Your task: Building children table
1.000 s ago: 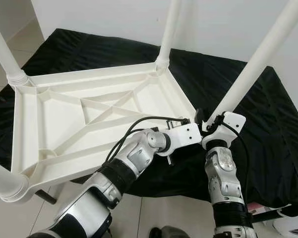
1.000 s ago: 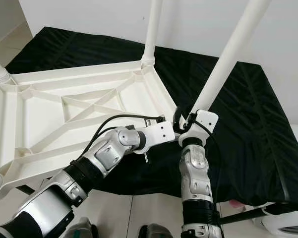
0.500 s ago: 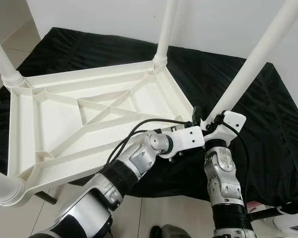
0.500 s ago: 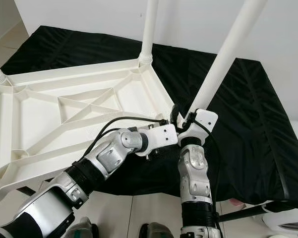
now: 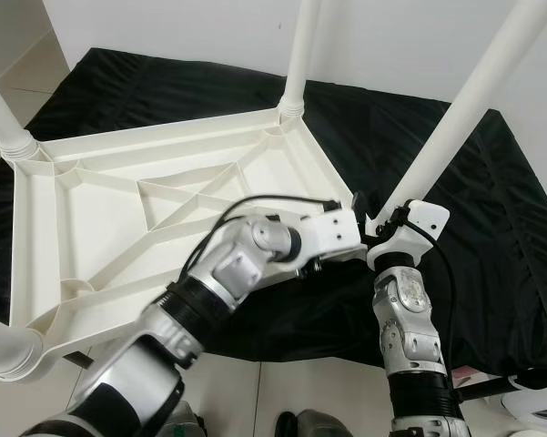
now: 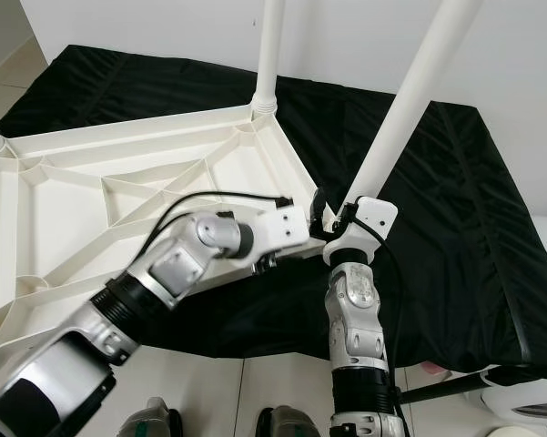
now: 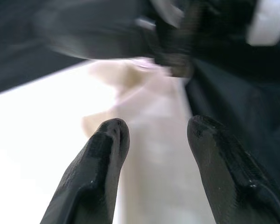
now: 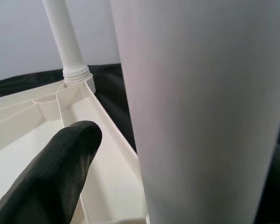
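Observation:
A white plastic children's table (image 5: pixel 118 209) lies upside down on a black cloth (image 5: pixel 501 237), its legs pointing up. My right gripper (image 8: pixel 181 140) is open around the base of the near right leg (image 5: pixel 464 109), where it meets the table's corner; one black finger (image 8: pixel 60 163) rests beside the leg. The left arm's white wrist (image 5: pixel 332 232) hovers right against that same corner. My left gripper (image 7: pixel 157 123) is open, with the pale edge of the table between and behind its fingers, touching nothing that I can make out.
Three more legs stand up: far (image 5: pixel 300 55), left (image 5: pixel 5 109) and near left (image 5: pixel 5 341). A white wall runs close behind. Tiled floor lies in front of the cloth, and a white object (image 5: pixel 537 414) sits at the lower right.
My left forearm has lifted and swung over the table's near edge, with its wrist a little higher at the corner. The right gripper is still around the leg. The camera has shifted slightly.

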Motion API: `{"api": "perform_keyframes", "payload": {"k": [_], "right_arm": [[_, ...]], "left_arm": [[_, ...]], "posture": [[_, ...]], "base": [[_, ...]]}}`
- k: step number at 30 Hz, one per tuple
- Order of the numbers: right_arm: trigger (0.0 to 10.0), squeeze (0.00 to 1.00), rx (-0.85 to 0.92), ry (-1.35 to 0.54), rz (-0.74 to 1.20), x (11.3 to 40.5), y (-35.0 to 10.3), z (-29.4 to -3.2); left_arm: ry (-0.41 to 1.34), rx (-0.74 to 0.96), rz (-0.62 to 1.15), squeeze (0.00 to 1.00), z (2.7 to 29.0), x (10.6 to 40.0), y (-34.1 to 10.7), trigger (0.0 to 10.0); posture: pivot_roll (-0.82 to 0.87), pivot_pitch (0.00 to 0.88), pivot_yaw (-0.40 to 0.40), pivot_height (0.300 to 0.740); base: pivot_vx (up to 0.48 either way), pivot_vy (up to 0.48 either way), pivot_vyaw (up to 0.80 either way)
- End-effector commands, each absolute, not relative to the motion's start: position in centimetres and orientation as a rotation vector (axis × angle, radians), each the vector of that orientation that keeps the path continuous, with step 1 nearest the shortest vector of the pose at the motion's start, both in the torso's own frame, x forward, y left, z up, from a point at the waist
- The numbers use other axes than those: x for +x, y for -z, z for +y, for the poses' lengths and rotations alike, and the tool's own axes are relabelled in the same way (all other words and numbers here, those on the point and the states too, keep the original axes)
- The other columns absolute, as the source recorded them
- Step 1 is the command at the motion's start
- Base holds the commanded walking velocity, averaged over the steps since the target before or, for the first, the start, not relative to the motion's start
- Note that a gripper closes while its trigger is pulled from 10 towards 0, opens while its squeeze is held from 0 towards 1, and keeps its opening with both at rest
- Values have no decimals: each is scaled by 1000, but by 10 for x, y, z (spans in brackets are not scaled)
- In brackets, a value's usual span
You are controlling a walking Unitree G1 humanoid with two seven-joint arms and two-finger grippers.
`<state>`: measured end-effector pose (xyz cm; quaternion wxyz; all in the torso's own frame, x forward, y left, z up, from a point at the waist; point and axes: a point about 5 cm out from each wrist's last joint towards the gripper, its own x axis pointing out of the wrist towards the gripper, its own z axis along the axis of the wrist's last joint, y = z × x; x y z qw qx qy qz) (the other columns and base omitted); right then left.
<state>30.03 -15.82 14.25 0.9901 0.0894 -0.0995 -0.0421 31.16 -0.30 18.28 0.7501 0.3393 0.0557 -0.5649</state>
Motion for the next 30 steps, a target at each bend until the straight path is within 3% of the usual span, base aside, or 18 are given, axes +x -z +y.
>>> {"api": "perform_keyframes", "payload": {"k": [1, 7, 10, 13, 16, 18, 26, 30], "right_arm": [[10000, 0, 175, 87, -194, 302, -141, -159], [10000, 0, 151, 85, -201, 307, -141, -160], [10000, 0, 149, 79, -198, 309, -140, -161], [10000, 0, 148, 79, -197, 309, -140, -162], [10000, 0, 148, 73, -186, 310, -137, -166], [10000, 0, 134, 61, -186, 313, -137, -167], [10000, 0, 100, 31, -187, 316, -137, -170], [10000, 0, 81, 34, -187, 317, -136, -172]], "left_arm": [[1253, 726, 109, 0, -2, 311, -191, 10000], [1200, 641, 71, 0, 13, 319, -207, 10000], [1012, 503, 46, 0, 25, 336, -213, 10000], [957, 467, 46, 0, 28, 340, -214, 10000], [632, 219, -53, 0, 48, 357, -231, 10000], [535, 133, -93, 0, 58, 357, -235, 10000], [387, 132, -195, 0, 76, 353, -238, 10000], [355, 91, -161, 0, 83, 356, -220, 10000]], "posture": [[14, 30, -64, 740], [18, 36, -61, 740], [20, 48, -62, 740], [20, 48, -62, 740], [13, 74, -64, 740], [14, 78, -63, 740], [12, 81, -57, 740], [10, 91, -64, 740]], "base": [[0, 0, 0], [0, 0, 0], [0, 0, 0], [0, 0, 0], [0, 0, 0], [0, 0, 0], [0, 0, 0], [0, 0, 0]]}}
